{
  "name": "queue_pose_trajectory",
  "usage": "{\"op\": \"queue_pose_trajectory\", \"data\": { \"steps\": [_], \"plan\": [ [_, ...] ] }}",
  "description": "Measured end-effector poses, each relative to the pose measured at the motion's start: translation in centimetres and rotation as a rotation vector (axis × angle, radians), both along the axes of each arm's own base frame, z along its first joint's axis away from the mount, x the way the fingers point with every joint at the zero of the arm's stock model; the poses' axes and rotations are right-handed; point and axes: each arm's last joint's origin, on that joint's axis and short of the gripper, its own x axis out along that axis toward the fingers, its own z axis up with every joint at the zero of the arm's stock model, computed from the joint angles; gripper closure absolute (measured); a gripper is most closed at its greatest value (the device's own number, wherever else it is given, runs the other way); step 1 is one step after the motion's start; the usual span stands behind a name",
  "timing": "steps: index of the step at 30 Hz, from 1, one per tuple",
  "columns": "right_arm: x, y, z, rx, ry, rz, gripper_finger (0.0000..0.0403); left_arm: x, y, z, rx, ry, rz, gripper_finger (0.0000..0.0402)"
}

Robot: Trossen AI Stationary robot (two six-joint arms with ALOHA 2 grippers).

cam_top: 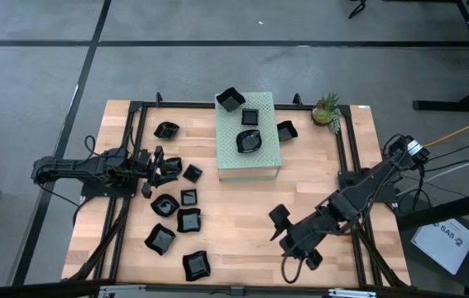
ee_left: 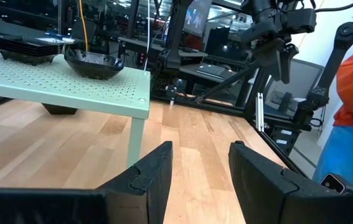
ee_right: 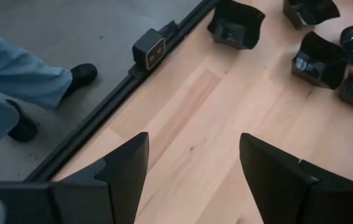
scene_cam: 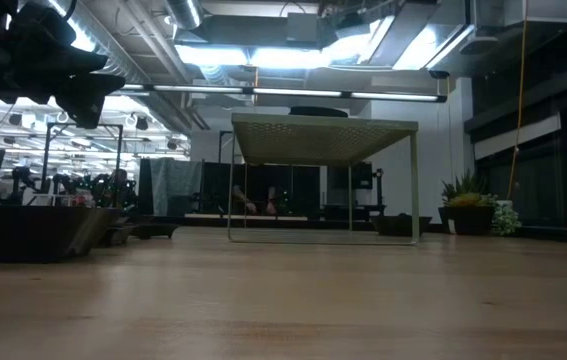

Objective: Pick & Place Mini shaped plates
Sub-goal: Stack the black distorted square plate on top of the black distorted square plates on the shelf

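Several mini shaped plates, small glossy black dishes, lie on the left half of the wooden table, such as one [cam_top: 189, 220] and one [cam_top: 195, 266] by the near edge. Three more [cam_top: 249, 141] sit on the pale green perforated box [cam_top: 259, 161], and one [cam_top: 286, 131] rests on the table beside it. My left gripper [cam_top: 158, 165] [ee_left: 200, 171] is open at the table's left, pointing level toward the box. My right gripper [cam_top: 288, 236] [ee_right: 192, 168] hangs open over bare wood near the front edge, slanting down, right of the plates [ee_right: 235, 23].
A small pineapple-like plant [cam_top: 327, 110] stands at the far right corner. A black frame rail [ee_right: 101, 118] with a small camera [ee_right: 153, 48] runs along the near edge. A person's legs and shoe [ee_right: 14, 81] are beyond it. Bare wood lies under my right gripper.
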Motion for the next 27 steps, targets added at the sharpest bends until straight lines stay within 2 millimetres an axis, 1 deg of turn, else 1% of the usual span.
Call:
{"op": "queue_pose_trajectory", "data": {
  "steps": [12,15,20,27],
  "plan": [
    [-1.6,1.4,-0.4,-0.038,0.043,0.069,0.0155,0.0,0.0,0.0,0.000,0.000,0.000,0.0249],
    [-1.7,1.6,-0.7,-0.048,0.055,0.077,0.0155,0.0,0.0,0.0,0.000,0.000,0.000,0.0249],
    [-1.5,2.1,-2.2,-0.055,0.064,0.084,0.0155,0.0,0.0,0.0,0.000,0.000,0.000,0.0249],
    [-1.9,2.2,-5.2,-0.060,0.077,0.090,0.0155,0.0,0.0,0.0,0.000,0.000,0.000,0.0249]
  ]
}}
